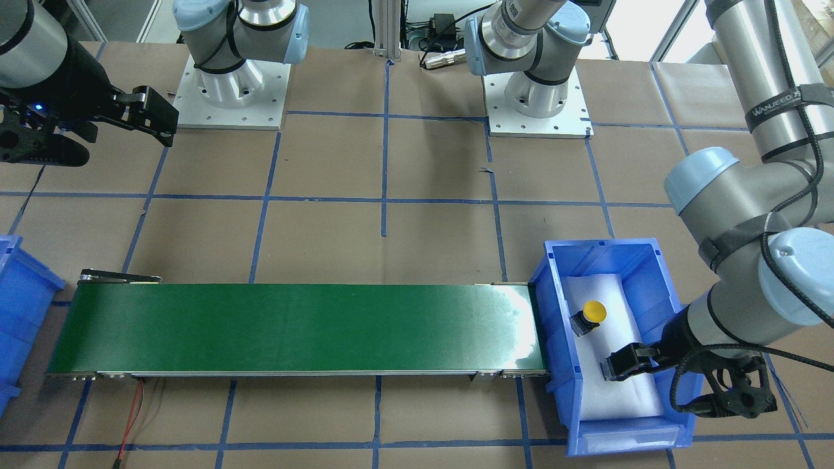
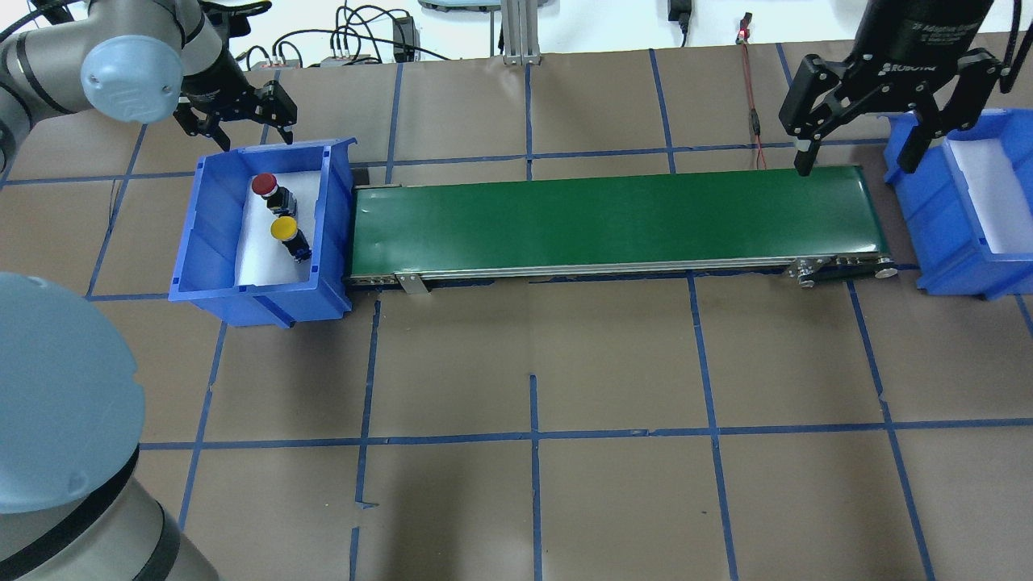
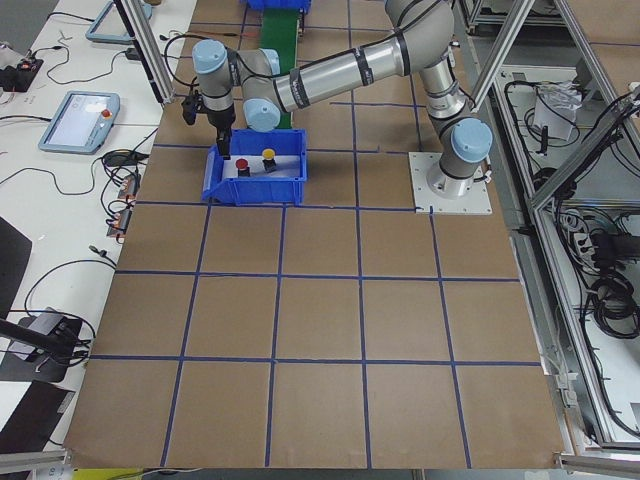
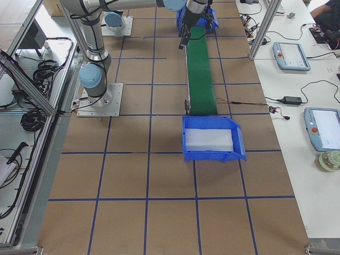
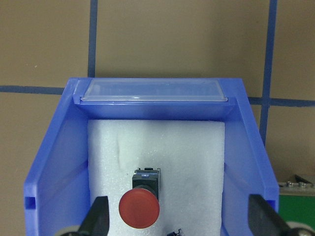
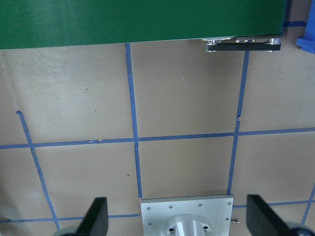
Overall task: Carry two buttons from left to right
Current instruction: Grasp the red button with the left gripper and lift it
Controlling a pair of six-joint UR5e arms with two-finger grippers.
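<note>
The red button [image 2: 264, 186] and the yellow button [image 2: 284, 230] lie on white foam in the left blue bin [image 2: 210, 234]. My left gripper [image 2: 246, 129] is open and empty above the bin's far edge, over the red button. In the left wrist view the red button [image 5: 139, 207] shows below, between the spread fingers. In the front view the yellow button [image 1: 591, 314] shows, and the left gripper [image 1: 664, 387] hides the red one. My right gripper [image 2: 855, 153] is open and empty, high above the right end of the green conveyor belt [image 2: 613, 218].
A second blue bin [image 2: 936, 234] lined with white foam stands past the belt's right end; it holds nothing that shows. The two arm base plates [image 1: 231, 98] [image 1: 537, 104] sit behind the belt. A red-black wire [image 1: 133, 417] trails from the belt's right end.
</note>
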